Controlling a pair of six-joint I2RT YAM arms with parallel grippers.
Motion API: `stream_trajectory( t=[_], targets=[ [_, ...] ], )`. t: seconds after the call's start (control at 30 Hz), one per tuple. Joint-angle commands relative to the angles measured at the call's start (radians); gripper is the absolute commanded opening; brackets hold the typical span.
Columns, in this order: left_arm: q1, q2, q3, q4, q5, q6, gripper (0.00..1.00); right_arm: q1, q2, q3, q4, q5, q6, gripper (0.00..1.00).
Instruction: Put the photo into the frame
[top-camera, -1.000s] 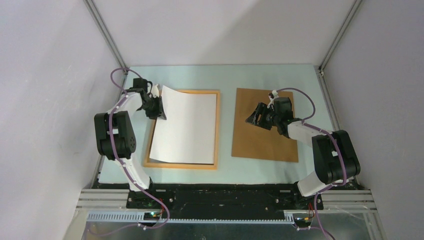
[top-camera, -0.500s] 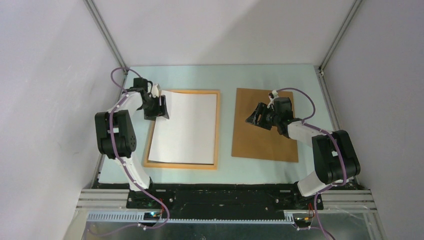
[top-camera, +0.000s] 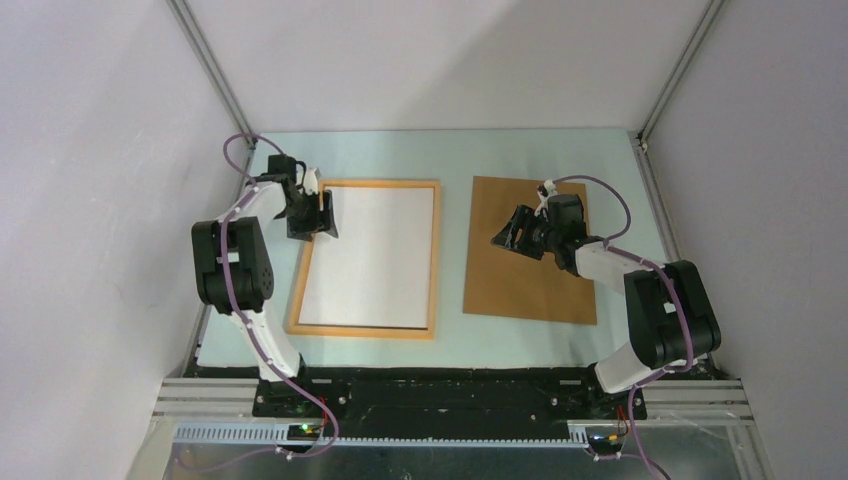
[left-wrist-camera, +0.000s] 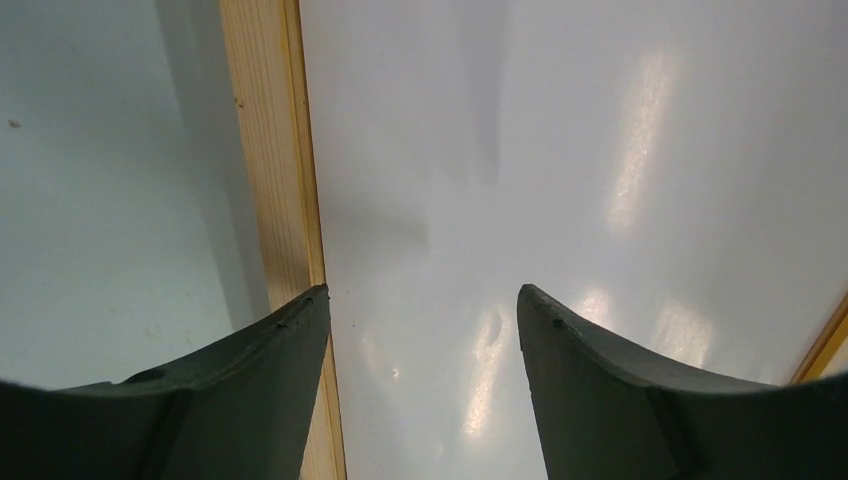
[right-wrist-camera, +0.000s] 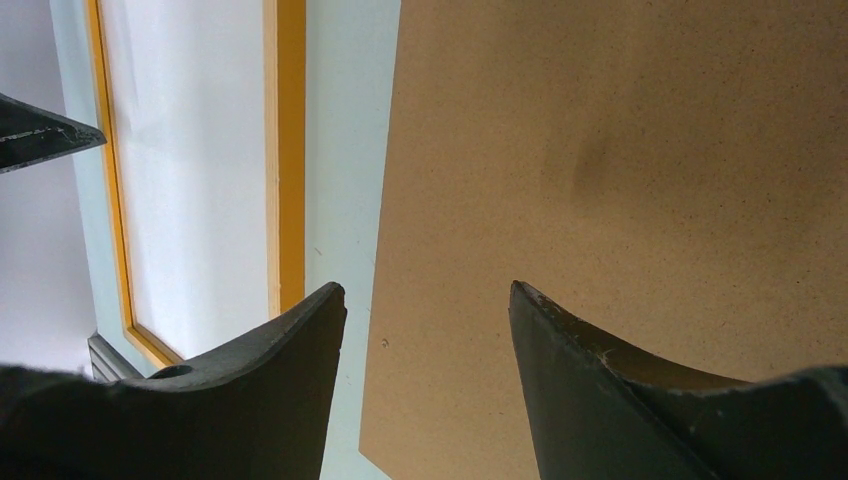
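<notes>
Since a second ago the photo (top-camera: 368, 258) has dropped from its curled, lifted corner. It now lies flat inside the frame (top-camera: 435, 262), glossy white back up, with light streaks across its sheen. My left gripper (left-wrist-camera: 421, 292) has let go, and its dark fingers stand apart over the frame's grainy pale-wood left rail and the sheet's edge. My right gripper (right-wrist-camera: 428, 287) hangs spread and empty above the board (top-camera: 530, 285), a matte, speckled brown rectangle beside the frame.

Soft, even light – streaky glare on the photo (left-wrist-camera: 640, 180), faint blurred shadows across it.
</notes>
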Motion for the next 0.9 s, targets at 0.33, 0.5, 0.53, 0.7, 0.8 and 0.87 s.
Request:
stream_trajectory(
  t=[0.33,0.5,0.53,0.7,0.8,0.87],
  targets=[
    [-0.003,-0.035,0.042,0.001,0.006,0.031,0.76,-0.005,-0.046,-0.001,0.027,0.022,-0.039,0.66],
    [-0.008,-0.066,0.024,0.001,0.037,0.031,0.81,-0.005,-0.080,-0.001,0.019,0.060,-0.082,0.70],
    [-0.010,-0.074,0.021,0.003,0.048,0.030,0.82,-0.005,-0.087,0.000,0.017,0.066,-0.090,0.71],
    [-0.043,-0.120,-0.011,0.008,0.082,0.038,0.87,-0.024,-0.133,0.027,-0.039,0.121,-0.155,0.79],
    [-0.076,-0.172,-0.025,0.016,0.087,0.045,0.91,-0.062,-0.144,0.071,-0.102,0.140,-0.195,0.96],
    [-0.114,-0.201,-0.033,0.023,0.099,0.049,0.93,-0.094,-0.149,0.088,-0.137,0.143,-0.223,0.99]
  ],
)
